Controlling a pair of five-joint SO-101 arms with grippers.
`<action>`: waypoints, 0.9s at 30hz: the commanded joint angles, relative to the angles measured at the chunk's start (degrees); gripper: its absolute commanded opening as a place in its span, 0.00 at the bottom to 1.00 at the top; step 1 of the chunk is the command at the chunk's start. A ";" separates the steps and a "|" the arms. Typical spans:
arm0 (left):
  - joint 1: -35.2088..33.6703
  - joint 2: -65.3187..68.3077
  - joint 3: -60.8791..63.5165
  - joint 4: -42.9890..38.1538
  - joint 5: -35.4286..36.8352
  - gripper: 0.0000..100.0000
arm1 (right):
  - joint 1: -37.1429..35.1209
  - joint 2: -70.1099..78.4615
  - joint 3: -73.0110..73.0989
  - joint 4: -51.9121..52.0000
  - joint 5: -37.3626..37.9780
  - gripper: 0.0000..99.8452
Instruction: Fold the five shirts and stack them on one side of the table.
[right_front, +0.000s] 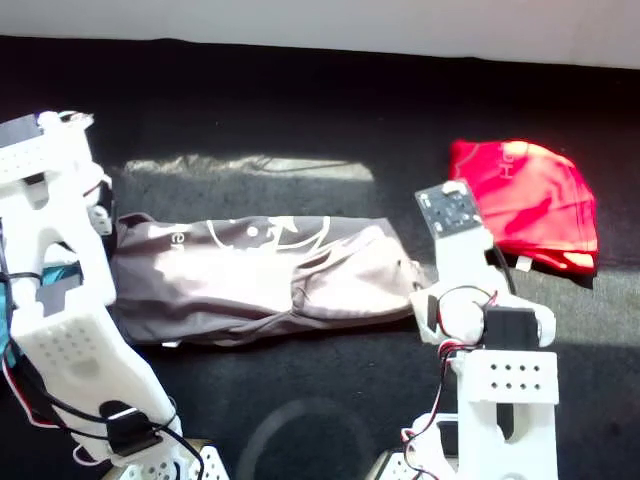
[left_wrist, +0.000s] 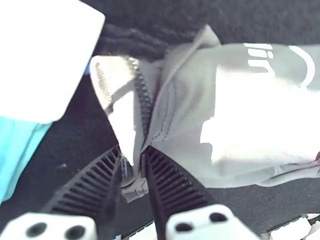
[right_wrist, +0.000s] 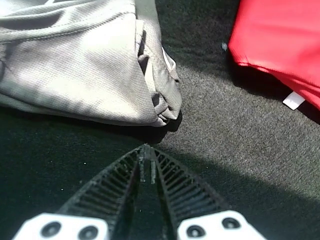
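Note:
A grey shirt (right_front: 260, 275) with a white print lies folded into a long strip across the middle of the dark table. At its left end, my left gripper (left_wrist: 132, 162) is shut on a bunched edge of the grey shirt (left_wrist: 200, 115), with fabric pinched between the ribbed fingers. The left arm (right_front: 60, 250) stands over that end. My right gripper (right_wrist: 146, 159) is shut with nothing in it, low over the table just off the grey shirt's (right_wrist: 85, 65) right corner. A folded red shirt (right_front: 530, 200) lies at the back right, its edge (right_wrist: 280, 40) beside my right gripper.
The right arm's white base (right_front: 505, 390) stands at the front right. Something cyan (left_wrist: 15, 150) shows at the table's left edge beside the left arm. A bright sunlit strip (right_front: 250, 165) crosses the dark cloth behind the grey shirt.

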 joint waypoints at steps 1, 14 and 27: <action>9.01 -12.97 7.16 0.70 0.97 0.01 | 4.18 -3.03 4.44 -3.03 0.09 0.01; 42.68 -20.09 0.92 0.53 14.33 0.01 | 18.59 -13.85 16.13 -3.91 7.30 0.01; 59.56 -1.54 -22.02 0.44 20.04 0.01 | 30.99 -20.26 28.53 -13.58 7.21 0.01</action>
